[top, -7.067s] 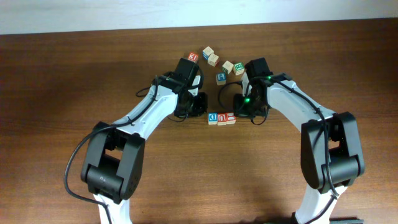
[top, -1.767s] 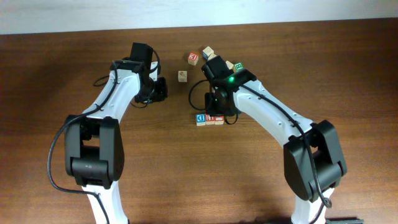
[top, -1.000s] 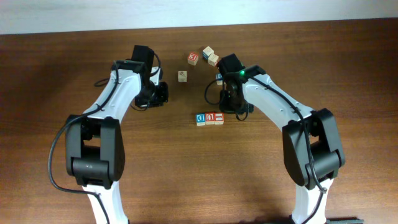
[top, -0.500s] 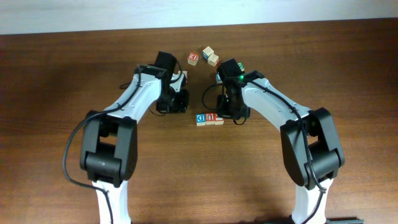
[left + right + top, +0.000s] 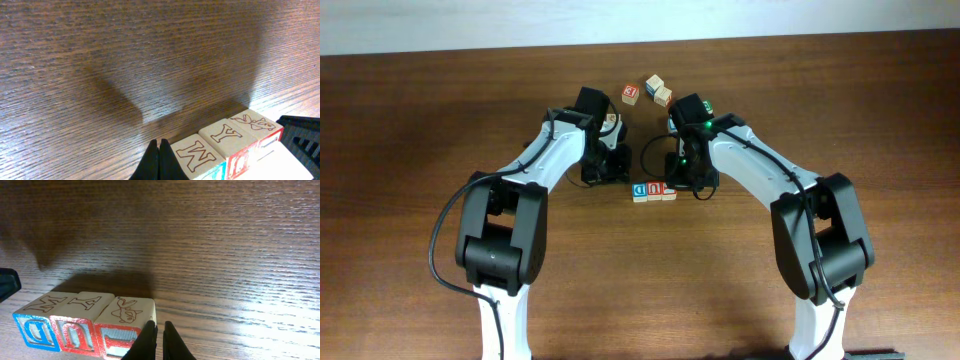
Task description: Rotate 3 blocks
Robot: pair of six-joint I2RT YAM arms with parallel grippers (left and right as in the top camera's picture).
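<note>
Three blocks (image 5: 653,190) touch in one row on the table (image 5: 410,150).

We see a dark wooden desk (image 5: 420,150) bearing three blocks (image 5: 654,190) in a touching row; three loose cubes (image 5: 654,83) lie farther back, perhaps others half hidden.

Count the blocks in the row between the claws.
3, touching side by side: D block nearest the left claw, U block in the middle, third block nearest the right claw. Loose blocks lie beyond the row; some may be hidden.
</note>
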